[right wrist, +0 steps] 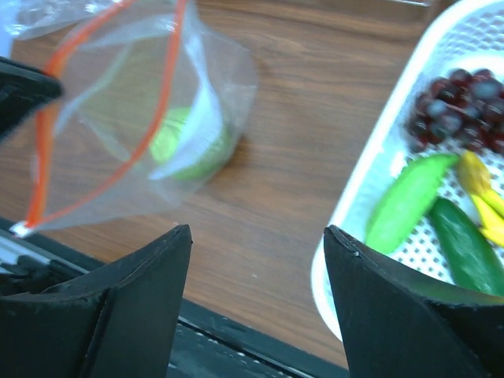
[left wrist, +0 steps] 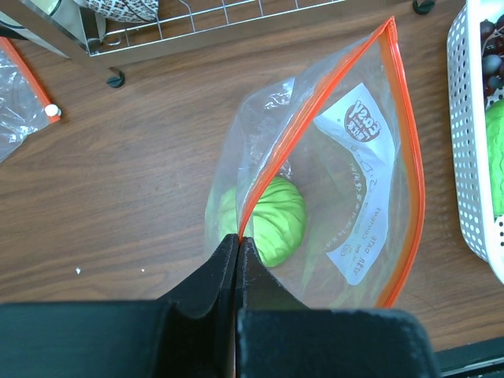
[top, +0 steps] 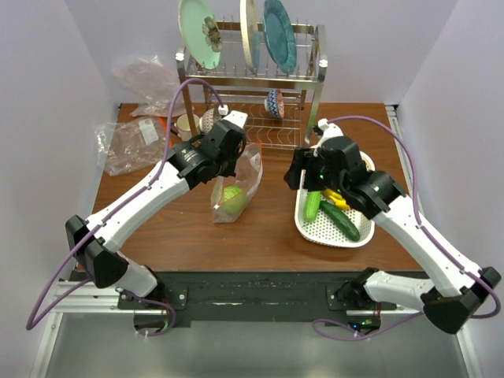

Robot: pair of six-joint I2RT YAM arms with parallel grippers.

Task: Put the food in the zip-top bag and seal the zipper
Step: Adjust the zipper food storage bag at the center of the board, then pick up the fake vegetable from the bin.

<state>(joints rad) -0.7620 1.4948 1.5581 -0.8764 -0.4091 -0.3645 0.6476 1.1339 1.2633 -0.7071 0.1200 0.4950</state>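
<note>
Left wrist, gripper: left gripper is clamping tight on the zipper partway along one side of the bag mouth.
Left wrist, bag: mouth is gaping open; cabbage is sitting inside at the bottom.
Right wrist, gripper: right gripper is hanging spread wide, gripping nothing, over the table between bag and basket.
Right wrist, basket: grapes, cucumbers and bananas are lying in it.
Top, layout: bag is standing mid-table, basket is sitting to its right, apart; rack is standing behind both.
</note>
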